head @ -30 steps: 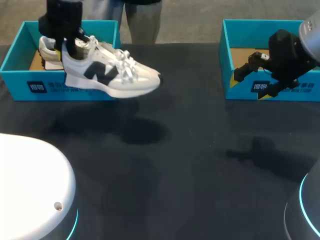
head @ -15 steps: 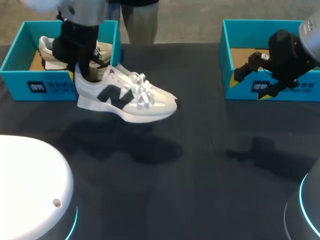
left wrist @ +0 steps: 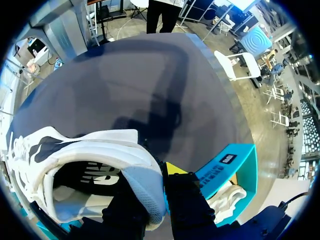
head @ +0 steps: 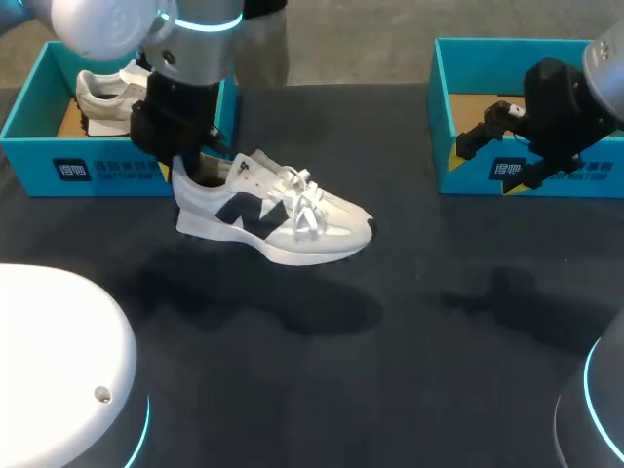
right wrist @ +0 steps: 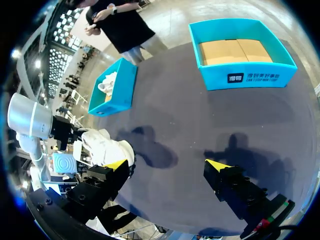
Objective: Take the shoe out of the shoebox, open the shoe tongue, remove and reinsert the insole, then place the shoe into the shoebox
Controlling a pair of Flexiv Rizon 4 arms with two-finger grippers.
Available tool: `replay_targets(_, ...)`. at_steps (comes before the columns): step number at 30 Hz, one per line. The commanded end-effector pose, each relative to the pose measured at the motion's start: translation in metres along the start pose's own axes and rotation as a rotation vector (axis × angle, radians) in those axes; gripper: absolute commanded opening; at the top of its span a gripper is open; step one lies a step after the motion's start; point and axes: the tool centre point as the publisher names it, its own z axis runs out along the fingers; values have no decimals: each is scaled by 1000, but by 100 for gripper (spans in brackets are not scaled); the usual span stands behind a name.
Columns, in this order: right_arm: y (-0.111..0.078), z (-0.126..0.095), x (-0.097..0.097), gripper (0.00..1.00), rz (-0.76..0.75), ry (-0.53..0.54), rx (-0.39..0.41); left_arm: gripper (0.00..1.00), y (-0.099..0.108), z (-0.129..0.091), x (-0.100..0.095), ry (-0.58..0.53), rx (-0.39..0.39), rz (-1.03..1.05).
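White sneaker (head: 273, 219) hangs in the air over the counter (head: 439, 292), just near-right of the left shoebox (head: 97, 171), toe pointing right. The left tool (head: 185, 161) is clenched on its heel collar, one finger inside and one outside. It looks light, with a soft upper, floppy laces and a stiffer sole. The heel rim is a fair hold, though the toe may droop. For the insole, better to brace the midsole.

The head view gives the full profile, the shadow below, and a second sneaker (head: 102, 93) in the left shoebox. The left wrist view shows the pinch on the heel and the insole seated inside. The right wrist view shows the right tool (right wrist: 167, 172) spread wide and empty, near the right shoebox (right wrist: 240, 80).
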Motion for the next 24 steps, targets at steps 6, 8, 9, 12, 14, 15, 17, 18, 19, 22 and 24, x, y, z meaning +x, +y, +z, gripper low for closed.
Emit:
replay_targets(6, 0, 1, 1, 100, 2, -2, 0, 0, 1, 0, -3, -4, -5, -1)
replay_targets(8, 0, 1, 1, 100, 2, -2, 0, 0, 1, 0, -3, -4, -5, -1)
replay_targets(9, 0, 1, 1, 100, 2, -2, 0, 0, 1, 0, -3, -4, -5, -1)
replay_targets(12, 0, 1, 1, 100, 2, -2, 0, 0, 1, 0, -3, -4, -5, -1)
replay_targets(14, 0, 1, 1, 100, 2, -2, 0, 0, 1, 0, -3, -4, -5, -1)
replay_targets(15, 0, 1, 1, 100, 2, -2, 0, 0, 1, 0, -3, -4, -5, -1)
replay_targets(17, 0, 1, 1, 100, 2, -2, 0, 0, 1, 0, -3, -4, -5, -1)
replay_targets(18, 0, 1, 1, 100, 2, -2, 0, 0, 1, 0, -3, -4, -5, -1)
replay_targets(19, 0, 1, 1, 100, 2, -2, 0, 0, 1, 0, -3, -4, -5, -1)
replay_targets(22, 0, 1, 1, 100, 2, -2, 0, 0, 1, 1, -9, 13, -12, -12)
replay_targets(24, 0, 1, 1, 100, 2, -2, 0, 0, -1, 5, -20, 45, -25, -42)
